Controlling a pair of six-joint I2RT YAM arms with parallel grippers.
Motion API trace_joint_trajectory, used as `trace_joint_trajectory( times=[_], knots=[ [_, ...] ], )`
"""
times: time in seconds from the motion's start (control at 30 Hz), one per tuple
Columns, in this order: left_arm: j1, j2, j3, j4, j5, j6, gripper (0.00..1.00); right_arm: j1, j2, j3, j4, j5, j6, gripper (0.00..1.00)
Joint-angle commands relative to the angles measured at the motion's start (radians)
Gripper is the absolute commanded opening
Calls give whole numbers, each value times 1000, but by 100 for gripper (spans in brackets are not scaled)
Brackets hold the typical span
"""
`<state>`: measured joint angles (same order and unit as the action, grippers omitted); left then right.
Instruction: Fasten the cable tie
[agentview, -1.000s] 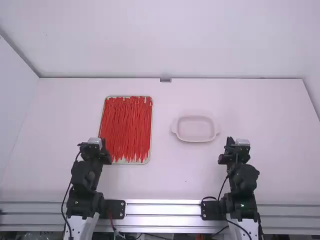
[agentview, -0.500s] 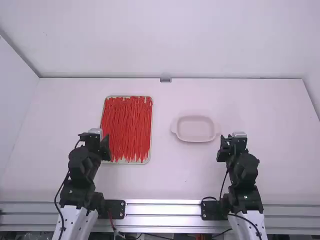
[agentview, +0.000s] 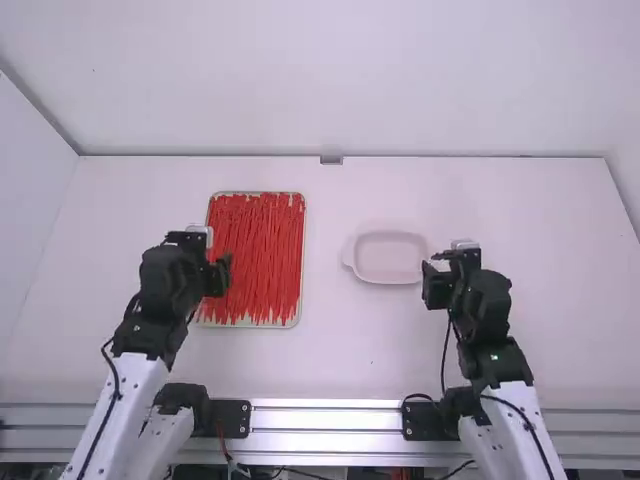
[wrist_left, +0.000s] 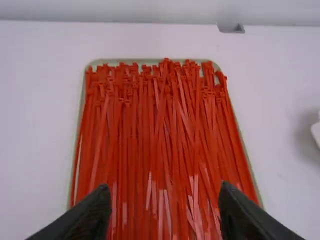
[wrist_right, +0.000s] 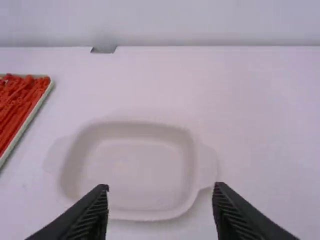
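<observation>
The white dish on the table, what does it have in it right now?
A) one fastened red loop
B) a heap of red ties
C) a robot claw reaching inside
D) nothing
D: the right wrist view looks straight into the white dish and its inside is bare, while the red cable ties all lie in their own heap off to its side.

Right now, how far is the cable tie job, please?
Nothing is fastened yet. All red cable ties lie in the tray, and the white dish is empty. In hand: the left gripper hovers open over the ties; the right gripper is open by the dish. Picking and fastening one remain.
</observation>
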<state>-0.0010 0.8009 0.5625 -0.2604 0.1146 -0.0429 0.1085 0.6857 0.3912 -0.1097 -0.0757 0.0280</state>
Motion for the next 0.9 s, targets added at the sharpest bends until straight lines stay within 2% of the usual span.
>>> trace_joint_trajectory(
  times=[0.0, 0.4, 0.87],
  knots=[
    [1, 61, 67, -15, 30, -26, 63, 12, 55, 66, -7, -15, 11, 63],
    [1, 351, 276, -109, 78, -55, 84, 54, 303, 217, -49, -45, 42, 84],
    [1, 541, 412, -174, 110, -72, 98, 81, 462, 313, -87, -87, 53, 97]
  ],
)
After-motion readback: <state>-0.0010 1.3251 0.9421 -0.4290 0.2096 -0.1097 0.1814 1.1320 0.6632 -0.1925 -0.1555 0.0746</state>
